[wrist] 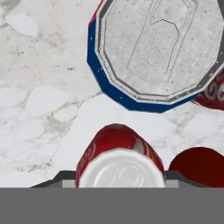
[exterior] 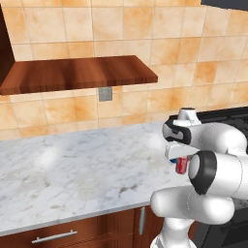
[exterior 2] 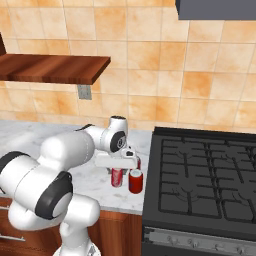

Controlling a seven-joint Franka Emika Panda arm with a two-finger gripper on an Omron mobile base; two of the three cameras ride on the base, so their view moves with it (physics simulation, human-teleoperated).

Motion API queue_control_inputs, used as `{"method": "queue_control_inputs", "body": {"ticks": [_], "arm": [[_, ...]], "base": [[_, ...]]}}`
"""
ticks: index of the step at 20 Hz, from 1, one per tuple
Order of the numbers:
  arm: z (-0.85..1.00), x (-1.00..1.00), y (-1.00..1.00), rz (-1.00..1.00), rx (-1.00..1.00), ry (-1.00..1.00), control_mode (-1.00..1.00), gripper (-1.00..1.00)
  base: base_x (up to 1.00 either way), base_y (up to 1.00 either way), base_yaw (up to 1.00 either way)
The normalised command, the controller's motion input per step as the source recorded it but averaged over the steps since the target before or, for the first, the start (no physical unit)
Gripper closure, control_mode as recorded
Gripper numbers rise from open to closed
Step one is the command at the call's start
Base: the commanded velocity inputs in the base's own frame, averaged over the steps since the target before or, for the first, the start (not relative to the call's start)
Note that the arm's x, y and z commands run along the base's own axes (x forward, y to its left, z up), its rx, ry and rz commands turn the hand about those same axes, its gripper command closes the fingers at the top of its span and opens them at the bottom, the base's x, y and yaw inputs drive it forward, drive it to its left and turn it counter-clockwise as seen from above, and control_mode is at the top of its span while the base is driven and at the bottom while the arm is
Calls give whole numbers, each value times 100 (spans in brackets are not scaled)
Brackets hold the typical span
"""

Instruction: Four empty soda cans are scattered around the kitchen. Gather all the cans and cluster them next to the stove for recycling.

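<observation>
The gripper (exterior 2: 120, 167) holds a red can (exterior 2: 116, 177) on the counter (exterior: 72, 169) just left of the stove (exterior 2: 200, 185); the can is judged light, thin-walled and slippery, best gripped mid-body.

The gripper (exterior 2: 119, 167) hangs over a red soda can (exterior 2: 117, 177) on the marble counter (exterior 2: 95, 185), closed around it. Another red can (exterior 2: 135, 181) stands just right, near the stove (exterior 2: 200, 180).
</observation>
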Motion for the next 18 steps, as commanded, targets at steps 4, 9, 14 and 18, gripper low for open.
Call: {"method": "queue_control_inputs", "body": {"ticks": [4,9,14,18], "arm": [[-7,0,0,0,0,0,-100,100],[0,0,0,0,0,0,-100,-100],[0,0,0,0,0,0,-100,-100],[0,0,0,0,0,0,-100,-100]], "base": [[0,0,0],[0,0,0],[0,0,0],[0,0,0]]}}
